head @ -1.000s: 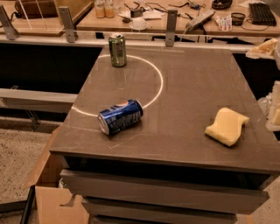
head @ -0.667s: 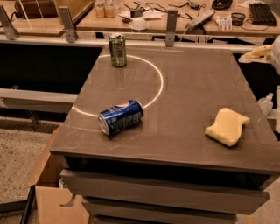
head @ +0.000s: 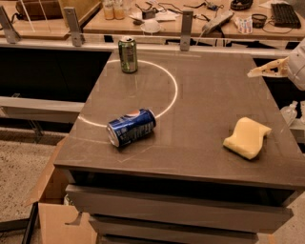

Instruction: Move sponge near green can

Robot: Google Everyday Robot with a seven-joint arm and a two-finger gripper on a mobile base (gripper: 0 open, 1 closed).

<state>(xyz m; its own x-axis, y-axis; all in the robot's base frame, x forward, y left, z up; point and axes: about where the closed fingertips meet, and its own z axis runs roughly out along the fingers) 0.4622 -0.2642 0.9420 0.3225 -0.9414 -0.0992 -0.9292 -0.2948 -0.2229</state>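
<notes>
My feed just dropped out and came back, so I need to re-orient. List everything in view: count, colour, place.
green can: 1, dark green with a silver top, upright at the table's back left.
blue can: 1, blue Pepsi, lying on its side, front left of centre.
sponge: 1, pale yellow, front right of the table, apart from both cans.
white arc: 1, white, curved line on the tabletop running from the green can round toward the blue can.
table: 1, dark grey-brown, centre.
cardboard box: 1, brown, on the floor at lower left.
keyboard: 1, black, on the desk behind, top right.
gripper: 1, pale, at the right edge above the table, beyond the sponge and clear of it.
</notes>
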